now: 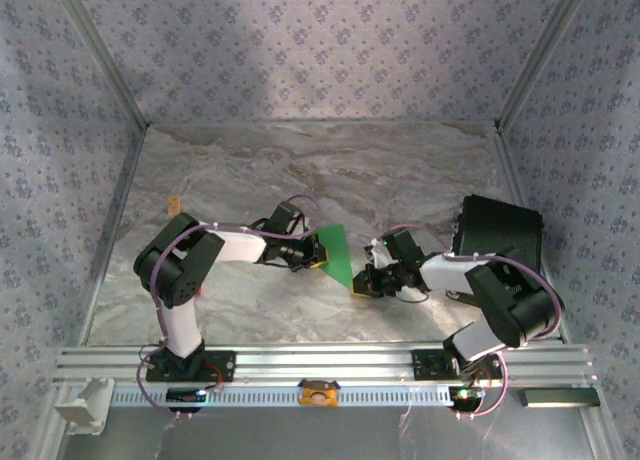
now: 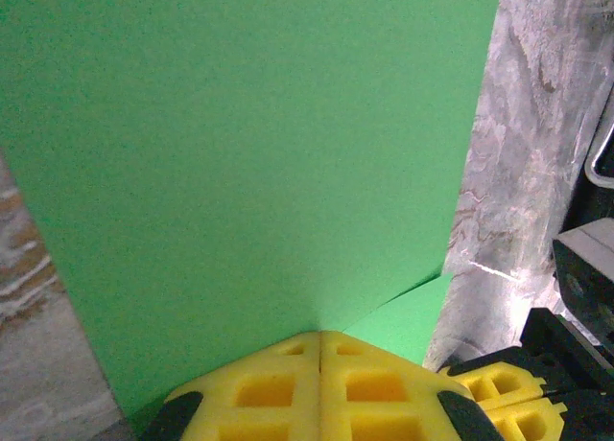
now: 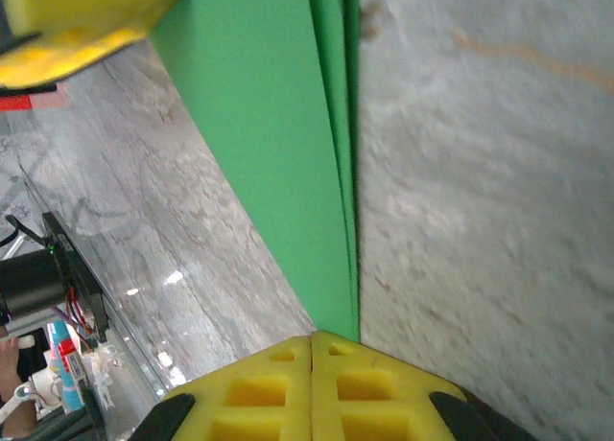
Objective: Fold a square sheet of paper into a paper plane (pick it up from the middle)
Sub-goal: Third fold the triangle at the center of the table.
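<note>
The bright green paper (image 1: 338, 252) is folded into a tapering, layered shape and is held down on the table between both arms. My left gripper (image 1: 318, 258) is shut on its left edge. In the left wrist view the broad green face (image 2: 249, 163) rises from the closed yellow jaws (image 2: 319, 337), with a second layer peeking out lower right. My right gripper (image 1: 358, 285) is shut on the paper's narrow lower tip. From the right wrist the paper (image 3: 288, 144) runs edge-on, showing stacked folded layers above the closed jaws (image 3: 313, 337).
A black box (image 1: 500, 235) sits on the marble table (image 1: 300, 170) behind the right arm. A small tan piece (image 1: 175, 202) lies at the far left. A red bit (image 3: 21, 102) shows beside the left gripper's yellow finger (image 3: 77, 19). Patterned walls enclose the table.
</note>
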Robot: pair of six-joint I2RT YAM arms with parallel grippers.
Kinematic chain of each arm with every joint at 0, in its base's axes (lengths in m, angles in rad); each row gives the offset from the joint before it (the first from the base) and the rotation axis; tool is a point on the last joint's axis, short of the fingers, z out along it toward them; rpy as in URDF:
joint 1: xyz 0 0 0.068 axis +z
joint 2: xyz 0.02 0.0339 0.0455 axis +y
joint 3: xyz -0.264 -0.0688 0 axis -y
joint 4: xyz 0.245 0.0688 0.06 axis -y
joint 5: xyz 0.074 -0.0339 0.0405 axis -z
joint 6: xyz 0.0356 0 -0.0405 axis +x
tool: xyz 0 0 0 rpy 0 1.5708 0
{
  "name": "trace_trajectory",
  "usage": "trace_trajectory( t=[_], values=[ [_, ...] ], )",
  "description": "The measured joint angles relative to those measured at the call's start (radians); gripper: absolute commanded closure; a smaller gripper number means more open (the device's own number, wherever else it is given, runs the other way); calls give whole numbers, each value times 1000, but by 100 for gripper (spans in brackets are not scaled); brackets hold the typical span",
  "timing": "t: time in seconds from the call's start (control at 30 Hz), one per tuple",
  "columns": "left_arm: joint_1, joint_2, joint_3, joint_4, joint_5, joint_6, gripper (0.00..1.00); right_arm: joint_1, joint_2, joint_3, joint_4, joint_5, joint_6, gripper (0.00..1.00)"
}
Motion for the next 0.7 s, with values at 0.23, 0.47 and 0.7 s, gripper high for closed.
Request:
trace_trajectory(
  t=[0.23,0.47,0.7],
  values=[
    [0,0,1,-2,0,3,100,0,-76,61,-106,25,-3,93],
    [0,1,3,-4,3,11,100,16,51,173,-79,26,-6,93],
    [0,2,15,-26,7,10,100,31,117,151,-71,48,-5,100]
  ],
)
